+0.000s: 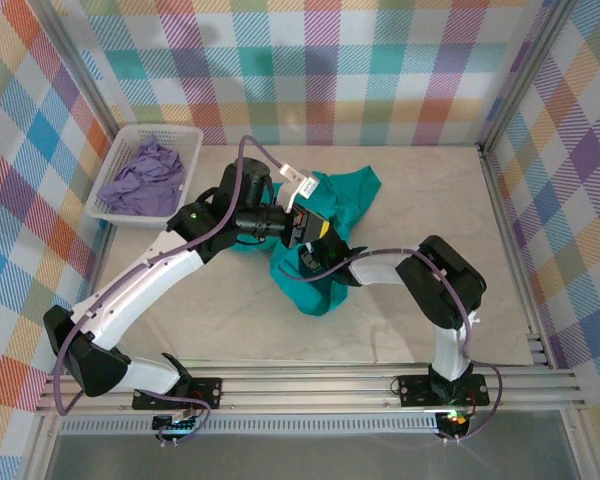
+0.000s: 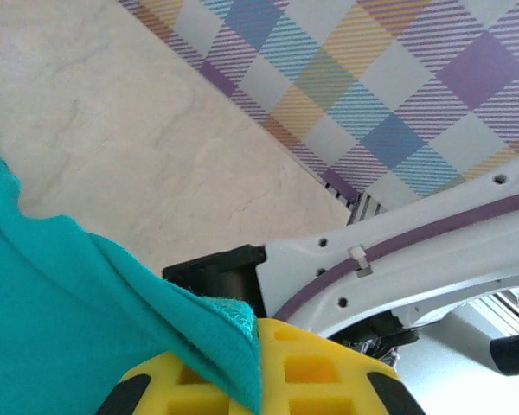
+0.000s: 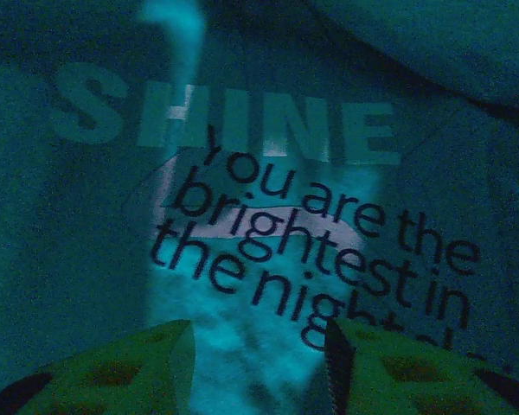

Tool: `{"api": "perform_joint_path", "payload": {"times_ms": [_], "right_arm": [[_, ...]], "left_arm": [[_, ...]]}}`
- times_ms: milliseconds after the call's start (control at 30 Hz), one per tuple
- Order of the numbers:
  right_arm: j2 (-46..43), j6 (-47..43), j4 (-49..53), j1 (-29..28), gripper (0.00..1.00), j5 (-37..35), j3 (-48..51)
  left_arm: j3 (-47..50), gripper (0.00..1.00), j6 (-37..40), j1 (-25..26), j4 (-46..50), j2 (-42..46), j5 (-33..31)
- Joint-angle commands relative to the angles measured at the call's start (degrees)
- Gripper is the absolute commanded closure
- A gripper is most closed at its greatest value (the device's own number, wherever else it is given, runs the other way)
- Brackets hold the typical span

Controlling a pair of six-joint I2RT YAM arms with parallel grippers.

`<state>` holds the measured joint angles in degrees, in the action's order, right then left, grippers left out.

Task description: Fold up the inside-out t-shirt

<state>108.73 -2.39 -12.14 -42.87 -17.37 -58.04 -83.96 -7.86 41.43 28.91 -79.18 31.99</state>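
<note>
The teal inside-out t-shirt (image 1: 346,196) lies bunched at the middle of the table, partly lifted. My left gripper (image 1: 302,228) holds it from the left. In the left wrist view its yellow fingers (image 2: 329,367) are shut on a folded hem of the t-shirt (image 2: 60,328), with the gripper (image 2: 261,367) pinching the fabric at the seam between them. My right gripper (image 1: 313,263) reaches into the shirt from the right. In the right wrist view it (image 3: 259,372) stands open inside the shirt, facing the fabric (image 3: 69,259) that carries dark printed lettering (image 3: 311,233).
A white basket (image 1: 120,160) at the back left holds a pale lavender garment (image 1: 145,180). Plaid walls close in the table on three sides. A metal rail (image 1: 380,385) runs along the near edge. The right arm's white link (image 2: 415,251) passes close behind my left gripper.
</note>
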Motion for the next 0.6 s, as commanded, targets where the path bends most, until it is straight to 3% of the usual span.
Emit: {"api": "perform_joint_path", "payload": {"times_ms": [0, 267, 567], "right_arm": [[0.80, 2.56, 6.90, 1.30, 0.55, 0.90, -2.99], [-3.83, -2.70, 2.16, 2.19, 0.54, 5.30, -0.32], [-3.18, -25.36, -1.90, 3.52, 0.56, 0.99, -0.58]], "left_arm": [[-2.11, 1.00, 1.57, -0.16, 1.01, 0.72, 3.08], [1.77, 1.00, 2.67, -0.21, 3.76, 2.65, -0.60], [1.62, 1.00, 3.09, -0.17, 5.62, 4.79, -3.41]]}}
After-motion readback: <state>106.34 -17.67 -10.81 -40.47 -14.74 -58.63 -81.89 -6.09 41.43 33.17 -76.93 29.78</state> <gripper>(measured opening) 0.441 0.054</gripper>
